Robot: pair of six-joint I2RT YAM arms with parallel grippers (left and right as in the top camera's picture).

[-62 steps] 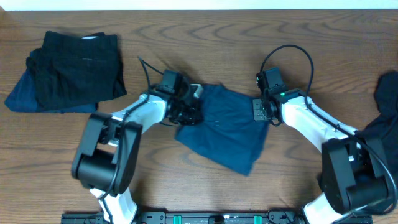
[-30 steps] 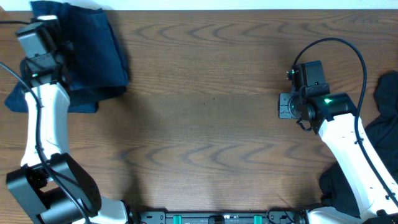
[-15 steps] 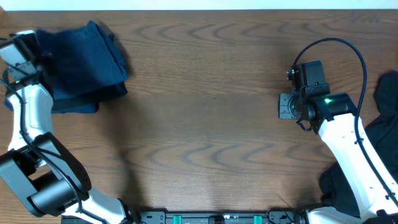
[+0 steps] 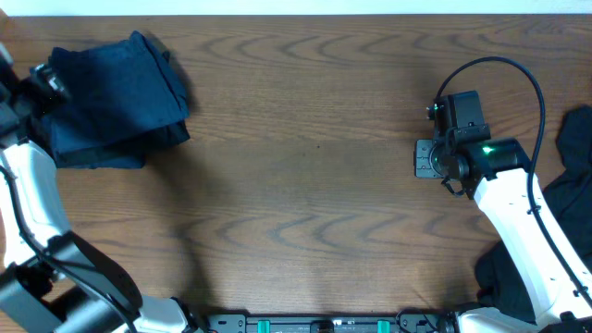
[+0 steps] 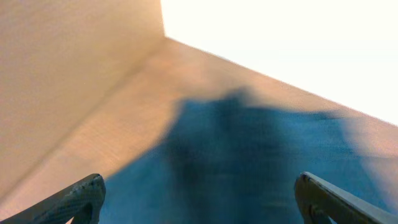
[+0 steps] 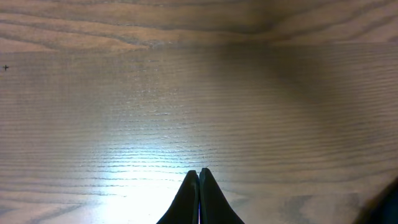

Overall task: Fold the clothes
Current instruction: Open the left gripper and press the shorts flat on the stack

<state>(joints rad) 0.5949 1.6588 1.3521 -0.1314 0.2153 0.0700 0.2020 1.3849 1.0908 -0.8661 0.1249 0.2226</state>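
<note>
A stack of folded clothes [image 4: 116,92], dark blue on top, lies in the far left corner of the table [image 4: 305,185]. The left gripper [image 4: 44,81] hovers at the stack's left edge. Its fingers [image 5: 87,196] are spread wide with nothing between them, and blurred blue cloth shows below. Well right of the stack, the right gripper [image 6: 199,180] hangs over bare wood, fingertips pressed together on nothing. Farthest right of the stack, loose dark garments [image 4: 569,199] lie heaped.

Blurred clothes [image 5: 249,162], left wrist view
</note>
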